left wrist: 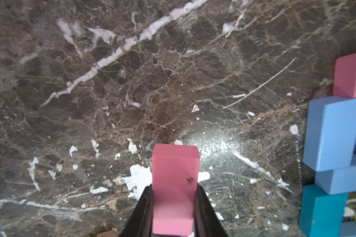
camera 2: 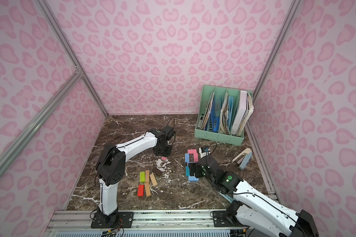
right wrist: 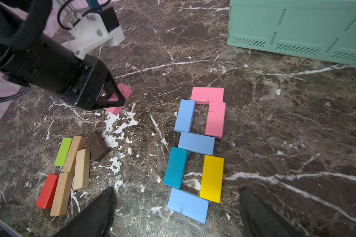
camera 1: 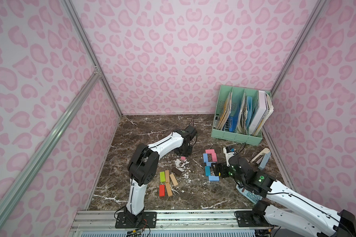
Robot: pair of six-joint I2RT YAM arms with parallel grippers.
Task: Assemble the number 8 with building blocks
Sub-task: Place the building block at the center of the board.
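Note:
My left gripper (left wrist: 174,187) is shut on a pink block (left wrist: 175,164), held low over the marble, left of the figure. The figure lies flat. It is made of two pink blocks (right wrist: 207,94), a light blue block on the left (right wrist: 185,116), a light blue crossbar (right wrist: 196,143), a teal block (right wrist: 175,167), a yellow block (right wrist: 211,178) and a light blue base (right wrist: 187,205). My right gripper (right wrist: 177,189) hangs open over the figure's near end and holds nothing. Loose green (right wrist: 63,151), tan (right wrist: 82,168), red (right wrist: 47,190) and dark brown (right wrist: 97,148) blocks lie at the left.
A mint file organizer (camera 1: 237,136) full of folders stands at the back right. A pale blue calculator (camera 1: 249,195) lies under my right arm. A tan and grey stapler-like object (camera 1: 262,158) sits by the right wall. Pink patterned walls enclose the table on three sides.

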